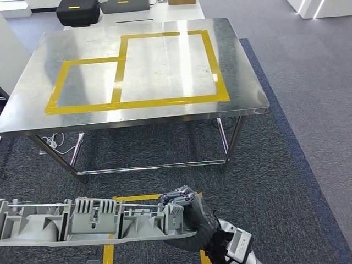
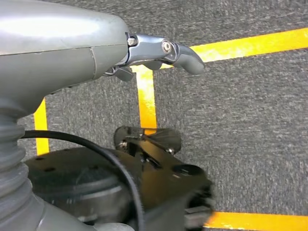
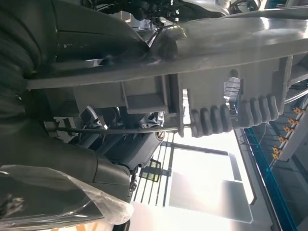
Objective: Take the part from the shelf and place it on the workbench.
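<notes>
- The right hand [image 1: 192, 217] wraps its fingers around the right end of the long grey plastic part [image 1: 91, 223], carried level, over the carpet short of the worktop [image 1: 33, 99].
- The left hand [image 2: 109, 45] hangs over the floor, holding nothing, fingers loosely extended.

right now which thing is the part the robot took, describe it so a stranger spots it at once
Start at the steel workbench with yellow tape rectangles, then drop to the dark carpet in front of it. There the right hand grips one end of a long grey plastic part, held level, ribbed and hollowed with open compartments, unlike anything else nearby.
</notes>
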Tool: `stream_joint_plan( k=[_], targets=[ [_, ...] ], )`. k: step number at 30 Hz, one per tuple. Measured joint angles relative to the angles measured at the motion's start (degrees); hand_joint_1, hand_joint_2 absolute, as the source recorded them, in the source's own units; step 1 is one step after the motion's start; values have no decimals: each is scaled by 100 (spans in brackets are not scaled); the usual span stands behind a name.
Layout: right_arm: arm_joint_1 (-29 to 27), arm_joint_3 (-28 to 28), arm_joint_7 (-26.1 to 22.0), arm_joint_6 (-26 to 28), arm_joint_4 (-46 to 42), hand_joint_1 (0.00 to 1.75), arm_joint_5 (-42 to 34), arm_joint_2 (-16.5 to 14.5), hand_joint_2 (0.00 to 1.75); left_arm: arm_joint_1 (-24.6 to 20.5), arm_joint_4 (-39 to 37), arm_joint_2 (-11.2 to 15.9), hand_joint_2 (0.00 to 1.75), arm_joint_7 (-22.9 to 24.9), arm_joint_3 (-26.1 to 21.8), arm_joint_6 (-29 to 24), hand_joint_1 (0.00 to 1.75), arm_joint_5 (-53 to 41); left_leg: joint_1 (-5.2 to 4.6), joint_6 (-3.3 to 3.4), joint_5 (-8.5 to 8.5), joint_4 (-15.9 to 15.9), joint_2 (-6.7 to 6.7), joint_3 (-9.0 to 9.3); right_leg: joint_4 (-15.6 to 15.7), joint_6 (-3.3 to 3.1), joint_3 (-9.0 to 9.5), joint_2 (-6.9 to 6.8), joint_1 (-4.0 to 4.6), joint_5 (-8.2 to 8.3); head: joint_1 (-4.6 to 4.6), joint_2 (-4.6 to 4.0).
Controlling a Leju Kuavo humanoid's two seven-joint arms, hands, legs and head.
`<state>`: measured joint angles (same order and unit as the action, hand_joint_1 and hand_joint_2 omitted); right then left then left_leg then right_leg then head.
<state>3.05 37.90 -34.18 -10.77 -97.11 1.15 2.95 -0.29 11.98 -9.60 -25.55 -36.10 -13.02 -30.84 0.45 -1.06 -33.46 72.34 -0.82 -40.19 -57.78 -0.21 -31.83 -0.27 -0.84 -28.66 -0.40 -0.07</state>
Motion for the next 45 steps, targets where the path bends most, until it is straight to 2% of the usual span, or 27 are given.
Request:
stream_joint_plan(
  k=[1,2,4,6,7,11,13,15,16,17,18,20,22,25,27,28,30,31,32,33,35,36,37,40,42,43,45],
  targets=[
    [-3,0,-1,0,0,175,-2,0,175,5,0,1,175,0,0,-4,0,0,2,-6,-36,215,4,-106,-1,-4,6,-10,2,-7,-1,0],
    [-4,0,-1,0,-1,175,-5,0,175,11,0,1,175,0,-1,-9,0,-1,3,-2,60,176,5,-93,-2,-3,17,-14,2,-14,-3,0],
    [-4,0,-1,-1,-16,175,-14,0,175,16,0,3,175,0,-1,-24,0,-9,2,32,466,-465,14,204,-2,15,60,-15,2,-42,-3,0],
    [2,-1,-2,-1,-46,175,-21,0,175,6,0,4,175,5,-1,-32,0,-17,-21,82,700,-1146,35,530,-8,58,86,-14,21,-76,-1,0],
    [5,-1,-2,-2,-62,175,-28,0,175,0,0,5,175,9,-1,-32,0,-18,-36,108,710,-1309,44,603,-10,87,84,-16,28,-89,3,0],
    [20,5,-4,-30,-106,175,-92,0,175,7,0,10,175,14,-2,8,0,-25,-33,233,666,-1414,40,655,-37,220,61,-23,24,-159,14,0],
    [37,8,-9,-45,-131,175,-111,1,175,5,0,9,175,13,-4,19,0,-31,-10,293,666,-1449,38,693,-489,263,-177,-3,21,-397,40,0],
    [45,12,-15,-56,-142,175,-118,2,175,-4,0,10,175,13,-5,16,0,-33,-17,331,644,-1447,38,703,-1288,280,-621,7,20,-707,56,0],
    [41,13,-17,-60,-142,175,-119,4,175,-3,0,11,175,13,-7,12,0,-33,-22,340,631,-1446,35,713,-1580,283,-809,9,20,-759,56,0],
    [38,13,-18,-63,-142,175,-118,6,175,-1,0,13,175,13,-8,8,0,-33,-26,344,616,-1445,29,730,-1662,280,-896,9,21,-693,57,0],
    [35,14,-18,-66,-142,175,-117,8,175,1,0,13,175,13,-10,4,0,-33,-28,341,596,-1444,19,757,-1503,267,-860,9,22,-511,57,0],
    [37,16,-19,-72,-143,175,-117,9,175,3,0,5,175,13,-12,1,0,-33,-34,318,545,-1442,-1,824,-733,213,-536,21,31,-42,56,0],
    [41,19,-22,-77,-145,175,-118,9,175,-3,0,-4,175,13,-15,1,0,-32,-48,271,504,-1426,-13,841,-141,155,-248,35,50,146,52,0],
    [35,19,-26,-81,-150,175,-118,12,175,-5,1,-7,175,12,-18,-1,0,-31,-46,186,475,-1424,-11,840,-11,93,-163,45,56,110,49,0],
    [40,19,-28,-82,-158,175,-119,13,175,-9,2,-5,175,10,-19,-2,0,-31,-40,119,356,-1243,3,788,39,34,-99,29,28,98,31,0],
    [43,20,-30,-83,-161,175,-121,13,175,-10,2,-3,175,9,-19,-3,0,-31,-29,86,229,-988,9,677,57,5,-59,14,15,86,19,0],
    [46,20,-33,-84,-161,175,-126,13,175,-4,2,2,175,9,-20,-3,0,-31,-1,33,-72,-224,13,284,61,-33,-4,-7,16,40,2,0],
    [41,20,-33,-84,-161,175,-126,13,175,4,2,4,175,9,-21,-3,0,-31,13,13,-143,82,14,103,61,-38,23,-9,16,16,2,0],
    [36,20,-32,-84,-160,175,-125,13,175,11,2,5,175,9,-21,-3,0,-31,25,-1,-106,216,14,-3,60,-34,55,-6,15,-11,3,0],
    [31,20,-30,-84,-160,175,-123,13,175,18,2,7,175,9,-22,-3,0,-31,37,-9,53,117,16,1,60,-24,95,-1,12,-39,1,0],
    [27,22,-31,-89,-160,175,-125,13,175,21,2,12,175,9,-22,-2,0,-31,56,-6,532,-572,34,262,60,13,189,4,6,-111,2,0],
    [30,23,-35,-94,-161,175,-127,13,175,20,2,12,175,9,-22,0,0,-32,50,4,682,-924,46,417,53,46,225,7,16,-152,-2,0],
    [33,26,-39,-102,-162,175,-131,13,175,15,1,13,175,10,-22,3,0,-33,40,26,740,-1161,57,520,49,84,241,7,24,-181,-5,0],
    [41,36,-63,-152,-169,175,-194,13,175,12,1,15,175,9,-22,16,0,-37,12,128,654,-1315,57,575,64,198,242,0,29,-226,15,1],
    [54,40,-89,-205,-190,175,-272,13,175,27,1,16,175,8,-23,25,0,-45,27,205,631,-1353,55,620,-69,254,186,3,19,-325,45,1],
    [63,40,-97,-219,-201,175,-296,13,175,24,2,16,175,9,-24,27,0,-50,36,241,618,-1368,56,652,-304,273,62,7,17,-433,59,2],
    [62,42,-93,-208,-210,175,-299,14,175,9,2,15,175,9,-25,26,0,-56,29,295,577,-1373,57,692,-1093,287,-403,12,15,-702,86,2]
  ],
)
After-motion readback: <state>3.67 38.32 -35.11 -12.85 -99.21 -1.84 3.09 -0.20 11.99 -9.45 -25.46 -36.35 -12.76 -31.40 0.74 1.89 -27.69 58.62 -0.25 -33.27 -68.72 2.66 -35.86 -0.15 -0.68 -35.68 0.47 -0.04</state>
